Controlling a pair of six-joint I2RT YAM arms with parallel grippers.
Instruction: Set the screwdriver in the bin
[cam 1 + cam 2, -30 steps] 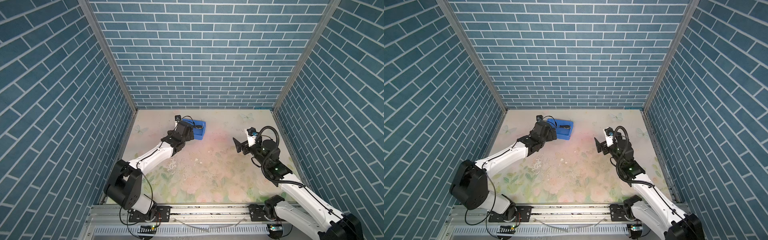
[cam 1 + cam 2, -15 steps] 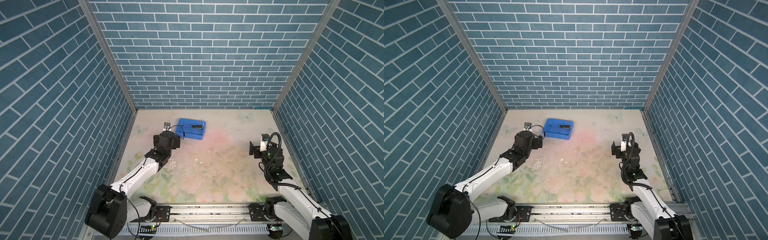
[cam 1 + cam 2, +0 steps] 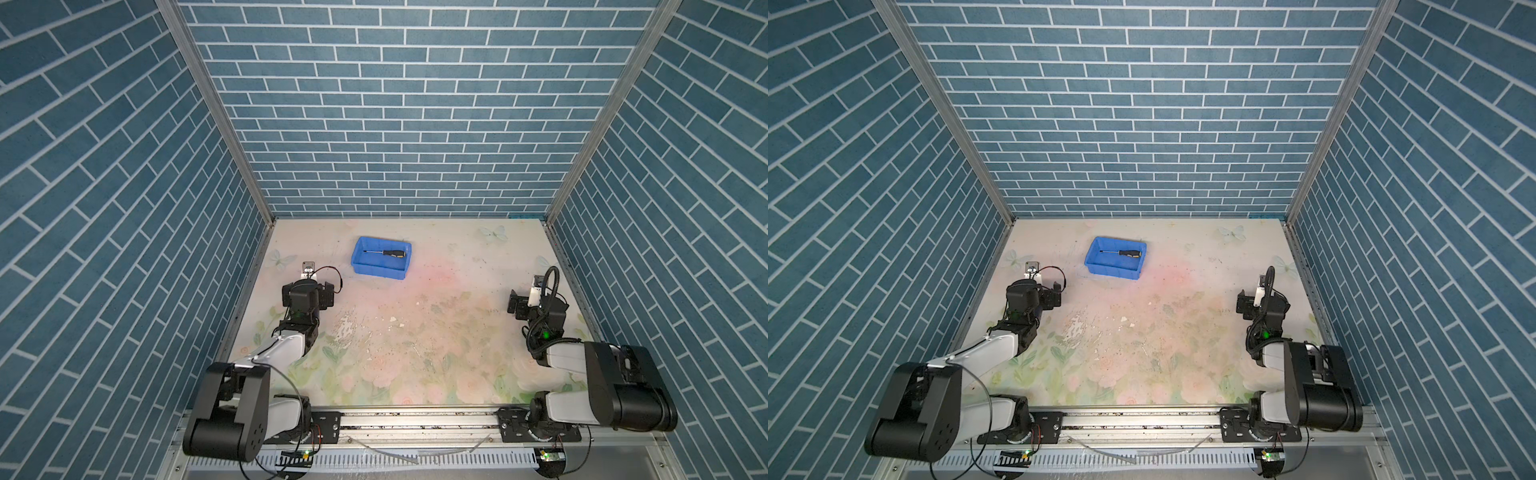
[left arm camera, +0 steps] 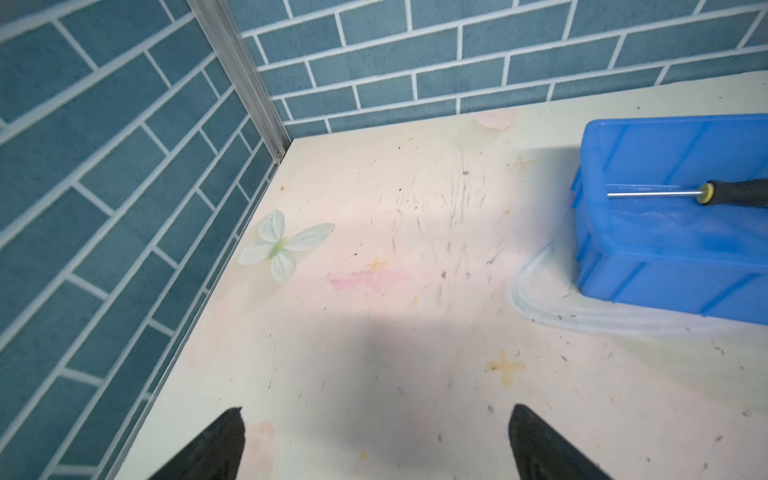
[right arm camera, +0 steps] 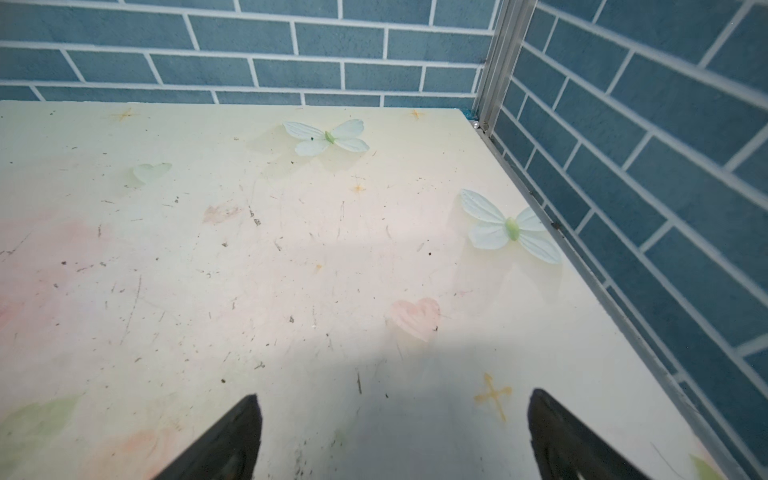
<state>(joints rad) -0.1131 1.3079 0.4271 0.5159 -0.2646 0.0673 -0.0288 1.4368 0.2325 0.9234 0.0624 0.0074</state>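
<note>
Screwdriver (image 3: pixel 386 252) laid flat inside bin (image 3: pixel 378 273), at back of worktop, just left of centre (image 3: pixel 415 332) | left tool (image 4: pixel 376 411) spread wide, nothing held, positioned apart from bin | right tool (image 5: pixel 395 395) spread wide, nothing held

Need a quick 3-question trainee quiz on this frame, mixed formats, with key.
1. True or false: the screwdriver lies inside the bin.
2. Pick one: the left gripper is A) shut on the screwdriver, B) open and empty, C) shut and empty.
3. Fill in: in both top views the screwdriver's handle points to the ___ of the view.
Key: 1 true; 2 B; 3 right.
</note>
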